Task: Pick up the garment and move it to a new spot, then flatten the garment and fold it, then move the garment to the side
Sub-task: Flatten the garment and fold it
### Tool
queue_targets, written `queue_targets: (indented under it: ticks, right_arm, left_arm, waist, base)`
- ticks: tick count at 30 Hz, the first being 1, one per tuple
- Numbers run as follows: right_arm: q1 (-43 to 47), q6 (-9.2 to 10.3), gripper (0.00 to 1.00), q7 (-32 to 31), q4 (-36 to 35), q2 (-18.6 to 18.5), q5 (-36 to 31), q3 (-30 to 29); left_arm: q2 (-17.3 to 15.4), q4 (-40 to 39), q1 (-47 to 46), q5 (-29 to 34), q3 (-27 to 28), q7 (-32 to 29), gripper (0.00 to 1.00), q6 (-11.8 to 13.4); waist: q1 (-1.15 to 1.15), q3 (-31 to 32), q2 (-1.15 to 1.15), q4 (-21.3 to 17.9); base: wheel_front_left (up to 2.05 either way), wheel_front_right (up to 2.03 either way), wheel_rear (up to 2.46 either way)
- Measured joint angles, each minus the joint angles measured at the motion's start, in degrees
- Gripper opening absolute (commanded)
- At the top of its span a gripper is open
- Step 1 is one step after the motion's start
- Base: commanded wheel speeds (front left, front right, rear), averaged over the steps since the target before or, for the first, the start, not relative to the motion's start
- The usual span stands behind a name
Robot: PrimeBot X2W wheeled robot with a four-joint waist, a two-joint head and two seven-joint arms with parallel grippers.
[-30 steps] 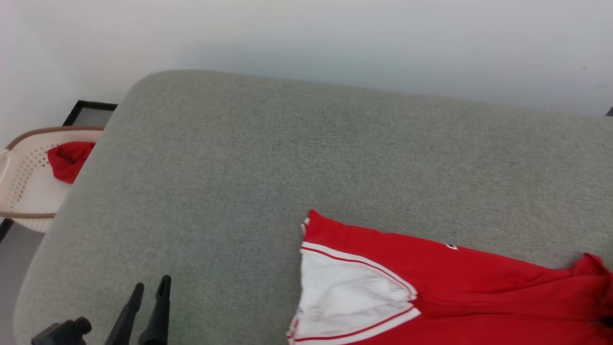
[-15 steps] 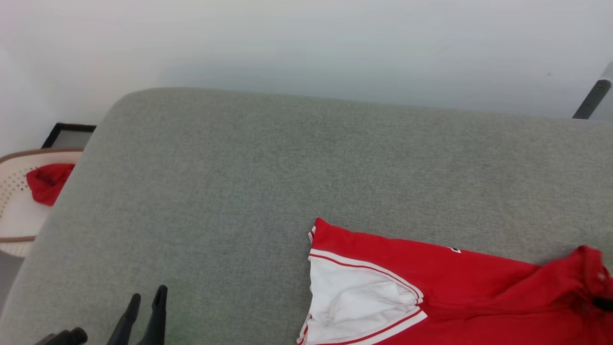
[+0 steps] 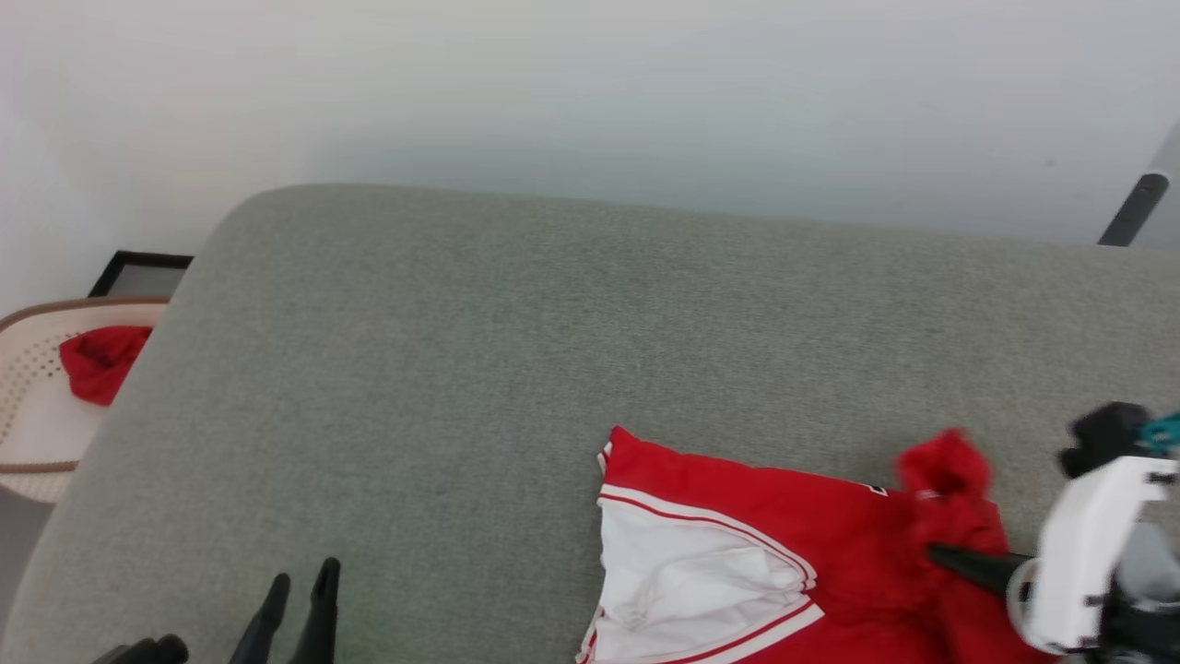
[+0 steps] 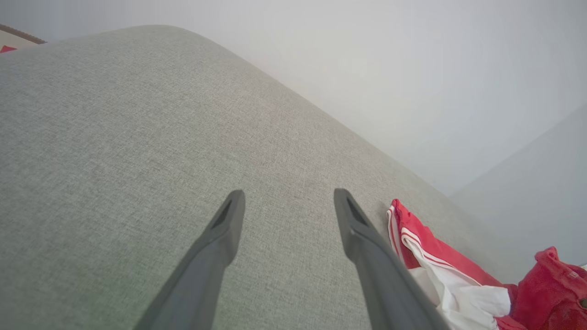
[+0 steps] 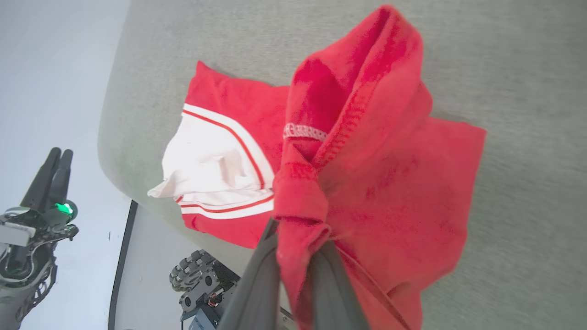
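The left gripper [image 3: 300,604] sits at seven o'clock in the head view, fingers parted, pointing toward twelve. The right gripper [image 3: 936,553], at four o'clock, points toward nine, pinching the garment [image 3: 830,544].

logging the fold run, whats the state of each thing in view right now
garment: part-folded on the cushion, one red fold pinched and raised
right pincer: shut on the garment
left pincer: open, empty
small red cloth: crumpled in the basket
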State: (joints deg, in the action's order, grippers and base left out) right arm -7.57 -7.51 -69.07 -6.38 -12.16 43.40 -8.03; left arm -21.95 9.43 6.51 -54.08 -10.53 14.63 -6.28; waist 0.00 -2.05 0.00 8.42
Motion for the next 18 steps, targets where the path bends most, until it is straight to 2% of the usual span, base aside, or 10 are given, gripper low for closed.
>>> queue_targets:
  ticks: [6,18]
  right_arm:
    - [-1.2,0.0,0.0,3.1,-0.6,3.9,-1.5,7.8]
    - [-5.6,0.0,0.0,12.5,10.4,7.9,-6.0,18.2]
  left_arm:
    - [0.9,0.9,-1.8,0.0,-1.5,-0.3,1.0,-0.3]
    - [2.3,3.9,-4.6,-0.3,-3.7,0.0,1.0,-0.8]
  waist:
    - [0.0,-0.1,0.0,2.2]
    - [0.0,-1.3,0.0,7.7]
  base:
    - [0.0,0.0,0.0]
    - [0.0,0.0,0.0]
